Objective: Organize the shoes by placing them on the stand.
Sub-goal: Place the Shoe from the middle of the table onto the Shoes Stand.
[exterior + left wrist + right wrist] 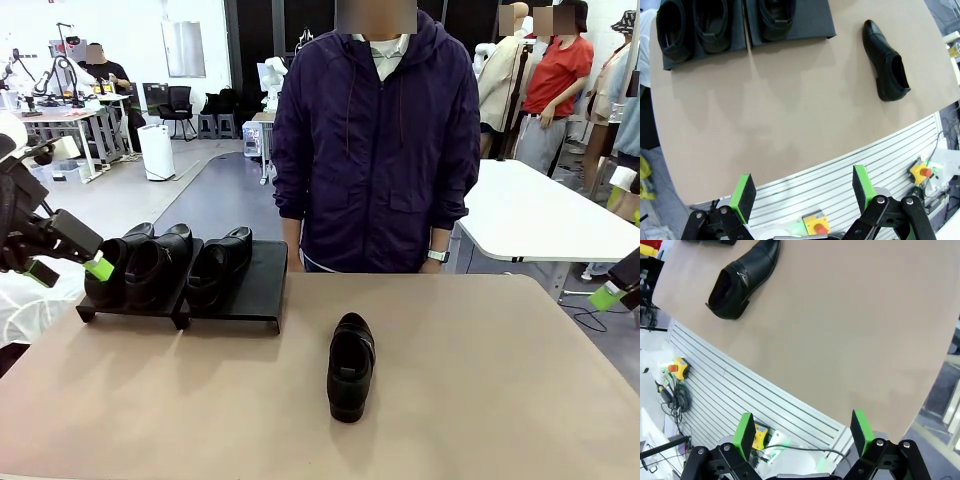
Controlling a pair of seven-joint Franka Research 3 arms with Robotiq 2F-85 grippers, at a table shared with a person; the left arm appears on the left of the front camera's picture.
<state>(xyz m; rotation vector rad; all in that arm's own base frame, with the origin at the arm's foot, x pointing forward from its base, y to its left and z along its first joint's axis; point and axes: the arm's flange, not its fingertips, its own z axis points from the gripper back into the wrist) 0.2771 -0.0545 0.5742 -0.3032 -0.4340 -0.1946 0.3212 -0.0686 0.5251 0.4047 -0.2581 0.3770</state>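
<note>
Left tool (802, 200): mine, jaws spread wide, gripping nothing, hanging off the worktop's near edge at about 9 o'clock in the front view.
Right tool (802, 439): mine too, jaws wide apart and empty, off the worktop's edge at 3 o'clock.
Stand (262, 285): on the worktop (480, 400) at 10 o'clock, to the left of the person (378, 140).
Shoes on stand (160, 262): three, side by side, filling the left platform and the left half of the right one.
Loose shoe (351, 366): alone near the worktop's centre, well apart from the stand, lying lengthwise from 12 to 6 o'clock.
</note>
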